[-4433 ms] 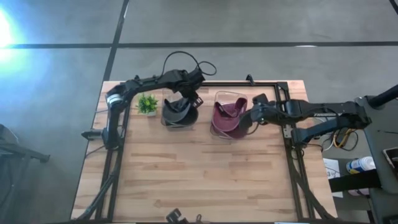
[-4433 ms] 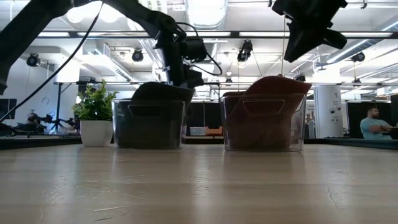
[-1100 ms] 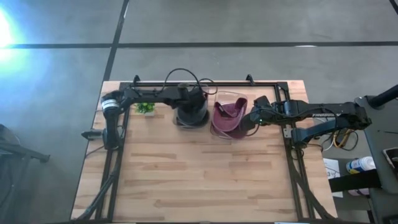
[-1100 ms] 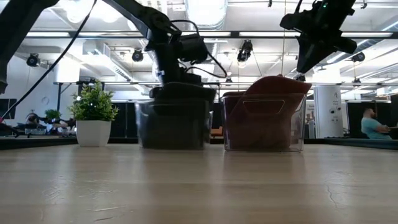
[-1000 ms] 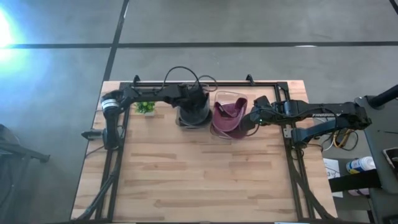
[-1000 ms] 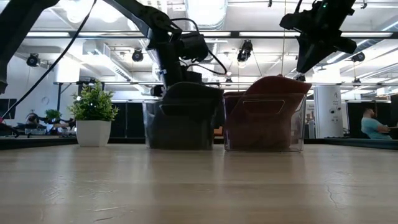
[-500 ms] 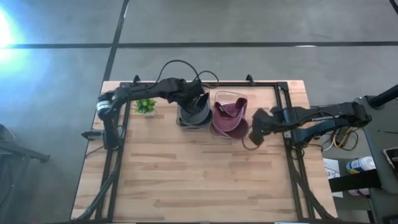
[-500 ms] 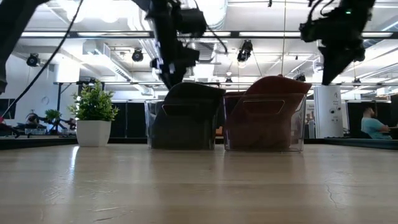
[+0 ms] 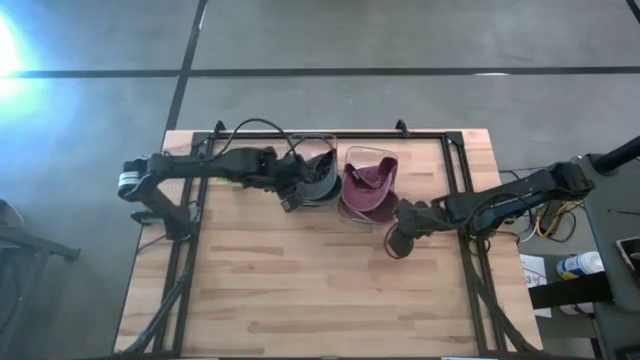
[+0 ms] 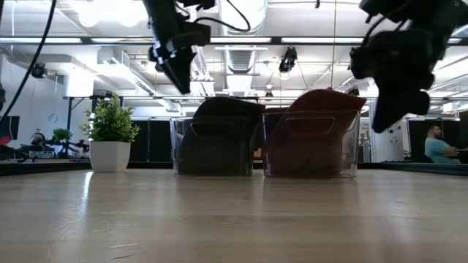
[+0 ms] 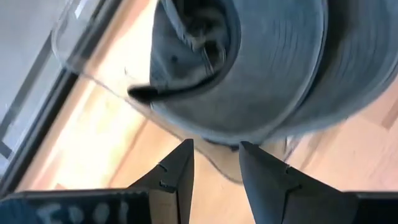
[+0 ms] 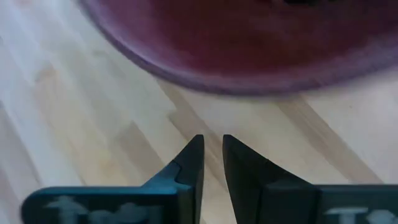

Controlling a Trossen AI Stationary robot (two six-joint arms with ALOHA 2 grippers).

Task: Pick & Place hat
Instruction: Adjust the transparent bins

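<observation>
Grey hat (image 9: 322, 178) and maroon hat (image 9: 368, 183) in adjacent clear bins, upper centre; left gripper (image 9: 290, 196) fingers apart, empty; right gripper (image 9: 397, 243) narrowly apart, empty

The wooden table (image 9: 300, 280) carries two clear bins side by side near its far edge: the one holding the dark grey hat (image 9: 318, 180) sits just ahead of the left gripper (image 9: 290, 196), and the one holding the maroon hat (image 9: 368, 185) sits just beyond and to the left of the right gripper (image 9: 397, 243). The bins (touching, or all but, in the low view) stand upright on the planks. A small potted plant (image 10: 111, 135) stands on the table on the left arm's side of the grey bin, apart from it.
</observation>
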